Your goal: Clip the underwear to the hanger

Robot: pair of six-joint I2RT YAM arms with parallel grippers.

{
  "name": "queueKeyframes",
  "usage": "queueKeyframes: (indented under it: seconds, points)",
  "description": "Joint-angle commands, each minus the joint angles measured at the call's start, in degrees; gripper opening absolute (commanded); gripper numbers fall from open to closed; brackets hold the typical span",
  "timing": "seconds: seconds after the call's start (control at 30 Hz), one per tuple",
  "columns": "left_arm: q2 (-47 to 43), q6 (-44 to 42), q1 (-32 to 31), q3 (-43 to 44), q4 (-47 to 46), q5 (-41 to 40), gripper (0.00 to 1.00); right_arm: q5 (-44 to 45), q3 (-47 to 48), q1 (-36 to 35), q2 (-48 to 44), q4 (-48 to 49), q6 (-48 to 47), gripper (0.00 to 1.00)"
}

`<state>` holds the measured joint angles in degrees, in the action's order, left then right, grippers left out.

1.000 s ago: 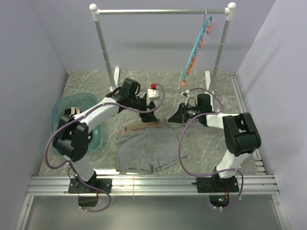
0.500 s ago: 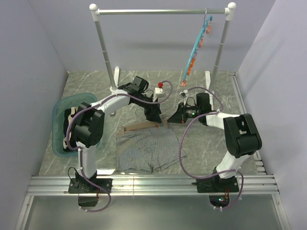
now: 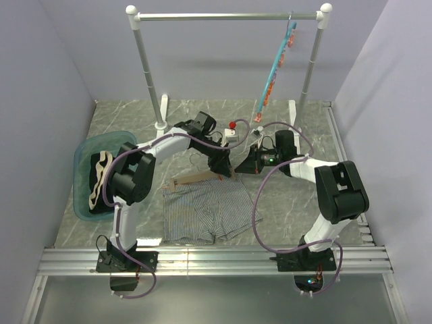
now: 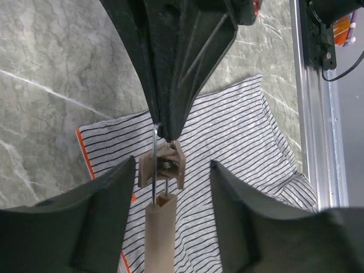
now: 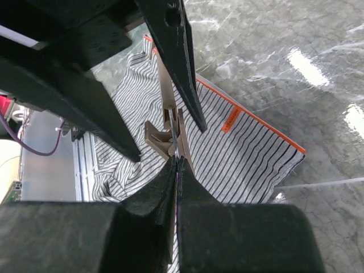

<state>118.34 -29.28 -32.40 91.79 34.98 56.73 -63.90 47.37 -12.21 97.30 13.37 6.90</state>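
The underwear point(image 3: 202, 210) lies flat on the table, orange tag point(image 5: 230, 119) at its waistband. The wooden hanger point(image 3: 196, 179) lies along its top edge. My left gripper point(image 3: 223, 167) is open and straddles the bar's right end point(image 4: 159, 233), where a wooden clip point(image 4: 163, 165) sits. My right gripper point(image 3: 238, 167) is shut on the hanger's thin metal wire point(image 5: 173, 128) just beyond that clip point(image 5: 162, 139). In the left wrist view my right gripper is the black wedge point(image 4: 176, 62) above the clip. The striped cloth point(image 4: 239, 142) lies under both.
A clothes rack point(image 3: 229, 15) stands at the back with a teal-blue hanger point(image 3: 273, 67) on its rail. A teal basin point(image 3: 83, 150) with dark and cream clothing is at the left. A small white box with a red knob point(image 3: 233, 130) sits behind the grippers.
My left gripper has moved right along the hanger, toward the clip and my right gripper. The right gripper has kept its hold and place.
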Motion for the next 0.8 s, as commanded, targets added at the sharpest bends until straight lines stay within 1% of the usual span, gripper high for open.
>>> queueKeyframes:
  seconds: [0.0, 0.1, 0.13, 0.2, 0.23, 0.27, 0.3, 0.37, 0.4, 0.43, 0.57, 0.63, 0.67, 0.7, 0.73, 0.77]
  points:
    - [0.57, -0.17, -0.29, 2.96, 0.43, 2.6, 0.54, -0.09, 2.11, -0.8, -2.64, -0.45, -1.89, 0.0]
    - [1.01, -0.61, -0.29, 3.31, 1.23, 3.03, 0.48, 0.0, 2.02, -0.8, -2.64, -0.53, -1.97, 0.0]
    - [0.92, -0.52, -0.29, 3.22, 1.14, 3.12, 0.43, 0.0, 2.11, -0.8, -2.64, -0.62, -2.06, 0.0]
    - [0.84, 0.09, -0.29, 2.87, 0.62, 3.56, 0.37, 0.18, 2.11, -0.8, -2.72, -1.15, -2.59, 0.0]
    - [0.84, 0.18, -0.29, 2.78, 0.44, 3.74, 0.3, 0.18, 2.19, -0.8, -2.64, -1.41, -2.76, 0.0]
    - [0.84, 0.1, -0.29, 2.78, 0.52, 3.91, 0.27, 0.27, 2.28, -0.89, -2.64, -1.59, -2.94, 0.0]
    - [0.75, 0.36, -0.38, 2.7, 0.35, 4.18, 0.19, 0.27, 2.2, -0.8, -2.64, -1.68, -2.94, 0.0]
    - [0.83, 0.63, -0.38, 2.69, 0.44, 3.92, 0.12, 0.44, 2.11, -0.89, -2.72, -1.76, -3.2, 0.0]
    - [0.75, 0.63, -0.29, 2.69, 0.44, 3.91, 0.03, 0.53, 2.19, -0.8, -2.73, -1.85, -3.29, 0.0]
    - [0.83, 0.89, -0.21, 2.61, 0.18, 3.91, 0.0, 0.53, 2.2, -0.8, -2.64, -2.11, -3.47, 0.0]
    - [0.13, 1.68, -0.03, 1.38, -1.58, 4.18, 0.0, 0.62, 2.11, -0.89, -2.81, -2.82, -4.0, 0.0]
    - [0.57, 1.24, 0.06, 1.81, -0.71, 4.35, 0.0, 0.62, 1.84, -0.89, -3.08, -2.64, -4.08, 0.0]
    - [1.01, 0.54, -0.03, 3.12, 0.34, 4.79, 0.04, 0.53, 1.76, -0.89, -3.08, -2.56, -4.08, 0.0]
    - [1.71, 0.1, -0.03, 3.74, 2.53, 4.88, 0.12, 0.53, 1.84, -0.8, -3.08, -2.64, -4.0, 0.0]
    - [1.8, 0.1, 0.06, 3.92, 2.81, 4.79, 0.23, 0.53, 1.93, -0.89, -3.08, -2.82, -4.17, 0.0]
    - [1.54, 0.18, 0.15, 4.01, 2.64, 4.71, 0.26, 0.53, 1.93, -0.89, -3.16, -3.17, -4.52, 0.0]
